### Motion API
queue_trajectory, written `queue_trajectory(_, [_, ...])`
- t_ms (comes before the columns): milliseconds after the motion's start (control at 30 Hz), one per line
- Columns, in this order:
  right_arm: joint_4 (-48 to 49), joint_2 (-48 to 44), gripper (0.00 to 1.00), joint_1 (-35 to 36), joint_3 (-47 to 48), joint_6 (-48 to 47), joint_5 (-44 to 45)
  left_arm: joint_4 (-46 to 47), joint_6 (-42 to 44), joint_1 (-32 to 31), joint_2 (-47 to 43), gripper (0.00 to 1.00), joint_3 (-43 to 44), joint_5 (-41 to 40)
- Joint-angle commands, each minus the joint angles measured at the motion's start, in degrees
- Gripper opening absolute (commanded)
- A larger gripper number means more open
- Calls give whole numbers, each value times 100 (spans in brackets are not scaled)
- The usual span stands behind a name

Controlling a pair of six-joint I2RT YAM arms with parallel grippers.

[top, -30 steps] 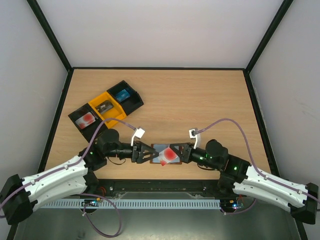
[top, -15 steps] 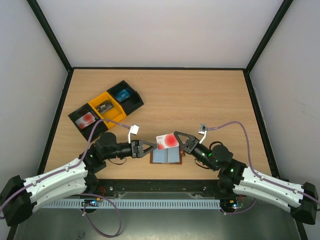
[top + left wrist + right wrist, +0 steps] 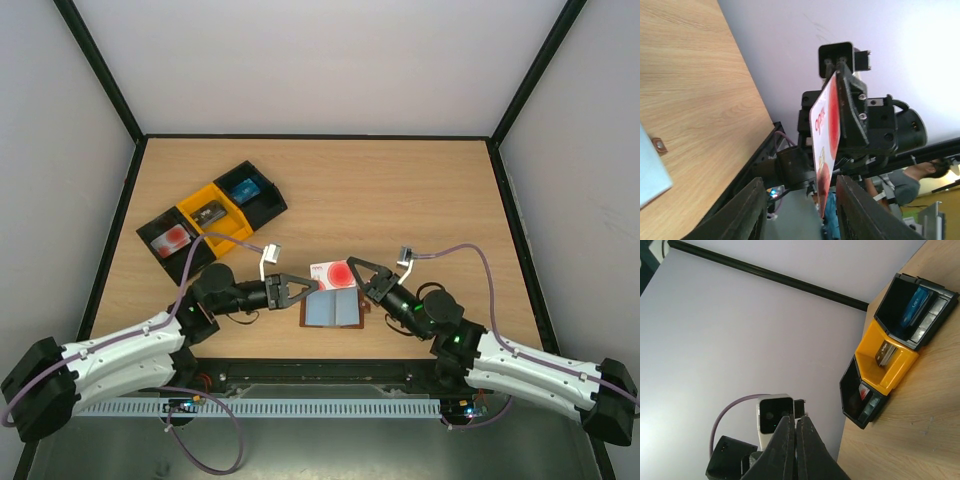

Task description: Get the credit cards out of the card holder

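Note:
The brown card holder (image 3: 333,312) lies open on the table between the arms, its pale grey-blue inside up; a corner of it shows in the left wrist view (image 3: 650,172). My right gripper (image 3: 353,272) is shut on the pale credit card with the red patch (image 3: 336,275) and holds it above the holder's far edge. The right wrist view shows its jaws (image 3: 795,422) pressed together. My left gripper (image 3: 311,286) is open. In the left wrist view the card (image 3: 825,145) hangs edge-on, its lower end between my open left fingers (image 3: 747,210).
A row of three trays stands at the back left: a black tray (image 3: 170,240) with a red-patched card, a yellow tray (image 3: 211,214) with a dark card, and a black tray (image 3: 247,188) with a blue card. They also show in the right wrist view (image 3: 890,360).
My right gripper has lifted the red-patched card off the holder and carried it up and back. My left gripper drew back, then came in around the card's free end.

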Motion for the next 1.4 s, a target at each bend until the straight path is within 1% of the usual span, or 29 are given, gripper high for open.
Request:
queue_trajectory(0, [357,26,2,23,-156,169,109,558,-95,22,100,38,-60,119])
queue_trajectory(100, [346,42,2,23,-185,178,119,658,-127,23,180,29,-65,155])
queue_trajectory(167, [341,51,2,23,-198,170,137,736,-153,24,227,20,-76,180])
queue_trajectory(267, [293,77,2,24,-212,175,165,761,-159,24,265,4,-86,156])
queue_trajectory(333, [251,75,4,23,-243,170,171,705,-154,22,267,3,-95,99])
queue_trajectory(367, [249,77,7,23,-268,188,165,653,-144,33,259,3,-95,77])
queue_trajectory(533, [76,-54,36,23,-401,286,44,183,-38,160,144,3,-85,7])
queue_trajectory(667, [-175,-337,59,23,-570,377,38,-798,224,524,-227,3,65,27])
queue_trajectory(767, [-303,-536,78,24,-705,434,16,-2180,475,1086,-500,3,299,99])
queue_trajectory(833, [-443,-607,91,23,-696,437,-28,-2813,725,1566,-628,3,399,328])
queue_trajectory(867, [-518,-634,99,23,-699,434,-44,-3060,837,1925,-686,3,426,479])
queue_trajectory(900, [-562,-651,98,28,-696,426,-48,-3273,939,2091,-741,3,446,617])
queue_trajectory(967, [-708,-692,98,23,-696,418,-28,-3677,1144,2757,-815,3,533,864])
queue_trajectory(1067, [-849,-692,98,23,-710,393,10,-4618,1665,3532,-784,3,824,805])
queue_trajectory(1167, [-868,-660,98,24,-715,304,4,-5317,2212,4210,-597,3,1164,885])
queue_trajectory(1267, [-869,-573,98,23,-708,231,21,-5748,2644,4872,-387,3,1421,1007])
queue_trajectory(1367, [-887,-484,98,24,-710,196,28,-6059,2902,5537,-228,3,1646,1046])
